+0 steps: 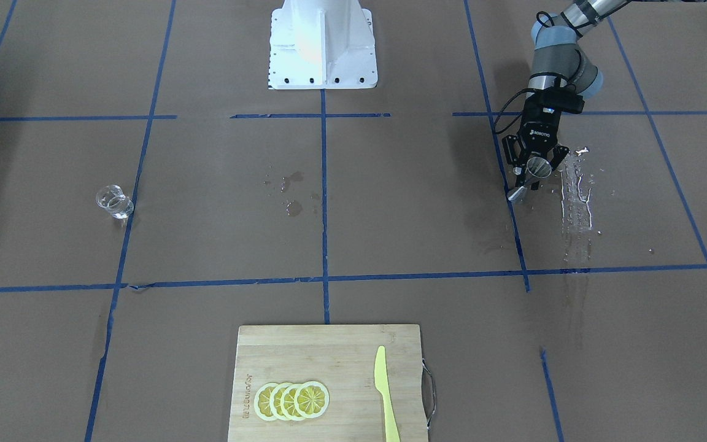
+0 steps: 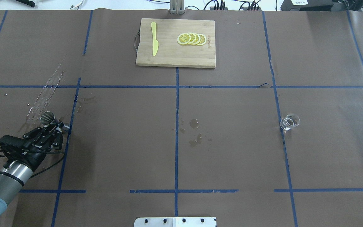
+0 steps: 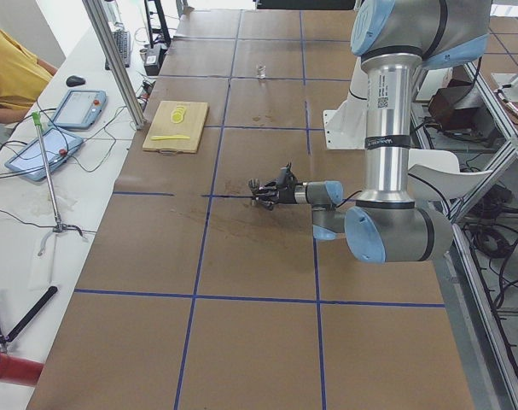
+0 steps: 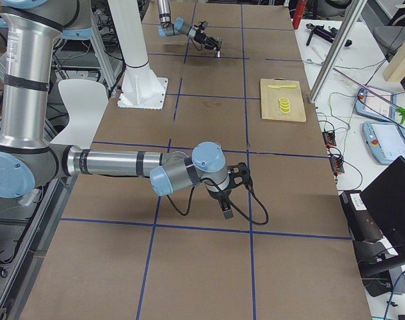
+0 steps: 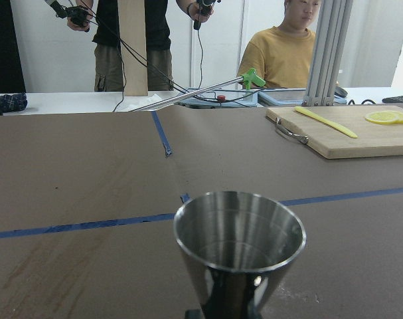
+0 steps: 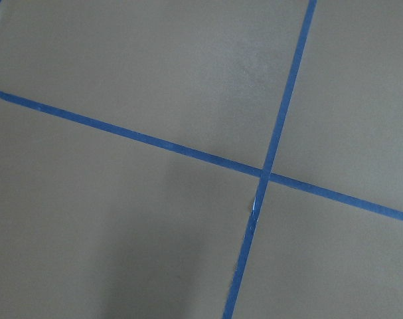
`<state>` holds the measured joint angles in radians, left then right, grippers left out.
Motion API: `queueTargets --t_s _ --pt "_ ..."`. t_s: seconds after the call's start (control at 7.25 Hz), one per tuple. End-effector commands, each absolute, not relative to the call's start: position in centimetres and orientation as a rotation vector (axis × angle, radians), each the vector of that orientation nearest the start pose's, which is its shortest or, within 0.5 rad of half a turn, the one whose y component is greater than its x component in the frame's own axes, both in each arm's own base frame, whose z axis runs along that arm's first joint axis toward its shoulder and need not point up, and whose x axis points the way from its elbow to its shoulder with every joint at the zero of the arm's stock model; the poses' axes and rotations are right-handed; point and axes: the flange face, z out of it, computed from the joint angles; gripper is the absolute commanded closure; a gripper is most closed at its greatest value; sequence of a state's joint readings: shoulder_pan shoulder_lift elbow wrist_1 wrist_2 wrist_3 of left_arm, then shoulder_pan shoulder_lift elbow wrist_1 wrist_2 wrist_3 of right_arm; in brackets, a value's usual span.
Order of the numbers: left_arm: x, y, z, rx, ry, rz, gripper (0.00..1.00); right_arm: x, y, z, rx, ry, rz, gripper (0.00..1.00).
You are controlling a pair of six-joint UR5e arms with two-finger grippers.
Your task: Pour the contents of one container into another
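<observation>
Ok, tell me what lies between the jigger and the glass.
Overhead view: only bare table with blue tape lines and a few wet spots near the middle; no objects stand between jigger and glass.

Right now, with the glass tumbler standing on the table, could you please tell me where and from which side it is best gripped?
Grip the glass tumbler across its side wall, about mid-height, coming in level from the robot's side. It seems to stand upright, mouth up, and is short and round, so a side grasp should leave the rim free for pouring.
</observation>
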<state>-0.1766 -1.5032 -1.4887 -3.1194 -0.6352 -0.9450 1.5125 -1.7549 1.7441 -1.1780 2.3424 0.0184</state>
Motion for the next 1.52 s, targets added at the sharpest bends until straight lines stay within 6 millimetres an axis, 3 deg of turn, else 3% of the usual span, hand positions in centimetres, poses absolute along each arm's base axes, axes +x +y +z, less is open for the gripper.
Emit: queueTargets --t_s 0.0,0.55,0.83,1.1,1.38 --pt "38.7 -28.6 55.2 1.196 0.889 -0.298 1.0 3.8 -43.6 61.4 0.333 -0.776 -0.185 0.0" --pt "38.6 -28.6 53.1 1.211 0.956 -0.335 1.0 3.8 -43.7 61.3 0.335 -0.776 -0.185 0.0" --pt "38.0 -28.5 53.2 1.217 0.951 -0.329 1.0 3.8 -43.8 61.2 0.338 -0.776 -0.187 0.0" --pt "37.3 -28.2 50.0 1.364 0.913 -0.178 1.0 3.8 -43.9 61.2 0.338 -0.774 -0.186 0.0" --pt "36.8 -28.2 48.7 1.436 1.016 0.034 1.0 3.9 -43.8 61.4 0.333 -0.775 -0.183 0.0"
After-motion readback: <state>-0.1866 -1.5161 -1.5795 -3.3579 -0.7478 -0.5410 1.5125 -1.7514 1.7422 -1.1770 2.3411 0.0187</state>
